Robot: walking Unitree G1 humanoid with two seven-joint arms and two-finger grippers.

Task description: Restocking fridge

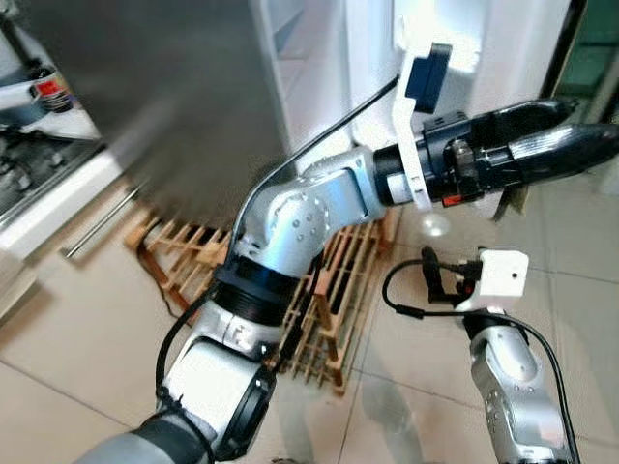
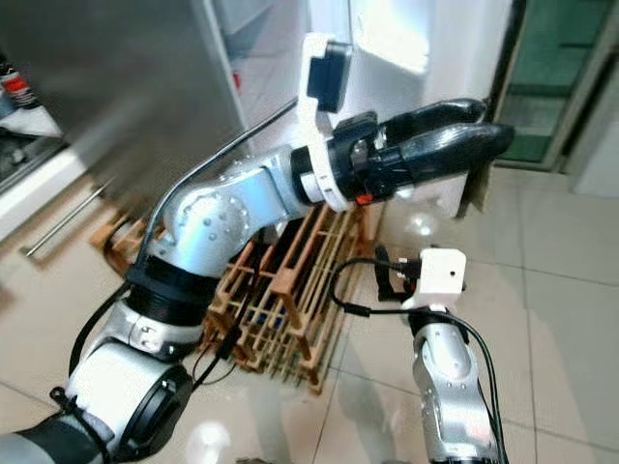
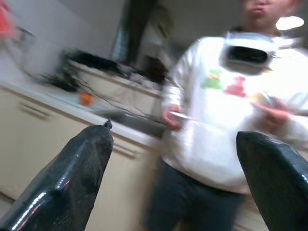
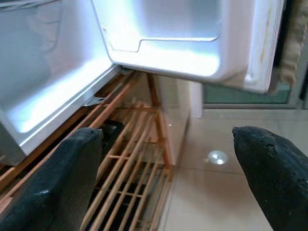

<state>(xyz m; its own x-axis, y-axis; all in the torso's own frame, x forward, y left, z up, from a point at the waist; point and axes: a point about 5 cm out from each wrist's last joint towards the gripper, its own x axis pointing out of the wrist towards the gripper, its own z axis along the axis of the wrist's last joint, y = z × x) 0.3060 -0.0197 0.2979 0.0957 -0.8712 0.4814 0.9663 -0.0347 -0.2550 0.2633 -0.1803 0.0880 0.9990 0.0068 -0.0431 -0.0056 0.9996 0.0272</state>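
Note:
The fridge [image 1: 174,97] stands ahead on a wooden pallet [image 1: 334,290], grey on its side, with its door [image 4: 168,43] swung open and the lit white inside [image 4: 43,91] showing. My left arm reaches across in front of the door at about its height. Its left gripper [image 1: 592,121] is open, and the left wrist view shows nothing between its black fingers [image 3: 72,173]. My right arm is low at the right, its white wrist camera [image 1: 503,271] above the floor. The right gripper [image 4: 166,139] is open and points at the fridge's lower edge and the pallet.
In the left wrist view a person in a white sweatshirt [image 3: 226,110] stands by a kitchen counter [image 3: 72,103], holding something small. A counter with a bottle [image 1: 48,92] and a cabinet handle [image 1: 97,227] lie to my left. Glossy beige floor tiles [image 1: 571,290] spread to the right.

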